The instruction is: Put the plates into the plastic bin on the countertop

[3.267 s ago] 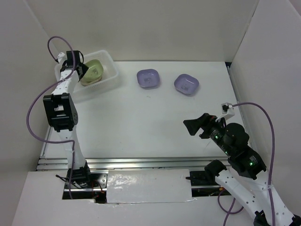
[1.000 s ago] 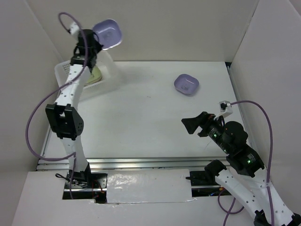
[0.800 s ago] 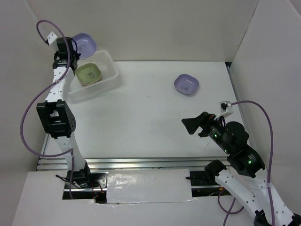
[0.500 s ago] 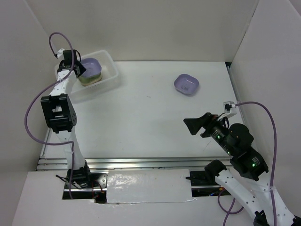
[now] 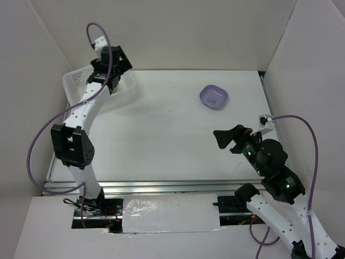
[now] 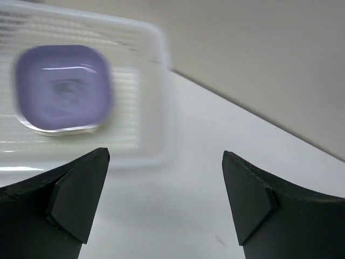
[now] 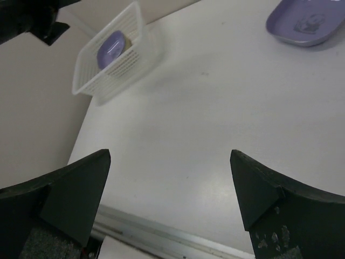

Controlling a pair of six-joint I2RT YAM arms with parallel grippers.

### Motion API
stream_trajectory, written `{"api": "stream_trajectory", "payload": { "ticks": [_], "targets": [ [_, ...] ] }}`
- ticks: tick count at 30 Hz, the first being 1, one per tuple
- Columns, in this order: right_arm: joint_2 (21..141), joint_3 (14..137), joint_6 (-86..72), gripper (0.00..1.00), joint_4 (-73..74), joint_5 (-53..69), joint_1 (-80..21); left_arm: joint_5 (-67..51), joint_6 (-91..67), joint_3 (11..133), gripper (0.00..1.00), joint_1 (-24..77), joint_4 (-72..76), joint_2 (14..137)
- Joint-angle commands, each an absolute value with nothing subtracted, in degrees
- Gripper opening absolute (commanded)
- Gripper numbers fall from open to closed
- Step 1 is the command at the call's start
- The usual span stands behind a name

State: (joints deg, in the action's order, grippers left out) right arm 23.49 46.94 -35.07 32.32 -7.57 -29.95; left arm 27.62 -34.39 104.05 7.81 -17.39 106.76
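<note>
One purple plate lies on the white countertop at the back right; it also shows in the right wrist view. The plastic bin stands at the back left corner. In the left wrist view the bin holds a purple plate lying on top; the right wrist view shows that plate in the bin too. My left gripper hangs open and empty above the bin's right edge. My right gripper is open and empty above the table's right front.
White walls close in the table on the left, back and right. A metal rail runs along the front edge and shows in the right wrist view. The left arm's purple cable loops out to the left.
My left gripper carried a purple plate over to the bin, set it on the stack inside, let go and rose to the right, open. The right arm has barely moved.
</note>
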Motion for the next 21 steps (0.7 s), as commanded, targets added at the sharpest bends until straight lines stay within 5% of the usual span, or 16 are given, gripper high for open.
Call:
{"api": "stream_trajectory", "payload": {
  "ticks": [1, 9, 21],
  "targets": [
    [33.07, 46.31, -35.86, 1.00, 25.77, -17.91, -29.45, 26.92, -35.75, 100.38, 0.99, 14.92, -14.77, 100.30],
    [79.73, 63.42, -38.85, 1.00, 17.15, -11.28, -6.98, 21.45, -43.85, 77.47, 0.99, 29.15, -13.27, 83.88],
    [124.00, 97.35, -36.47, 0.83, 27.66, -2.30, -0.44, 21.18, -41.58, 62.51, 0.99, 39.45, -15.39, 71.12]
  ]
}}
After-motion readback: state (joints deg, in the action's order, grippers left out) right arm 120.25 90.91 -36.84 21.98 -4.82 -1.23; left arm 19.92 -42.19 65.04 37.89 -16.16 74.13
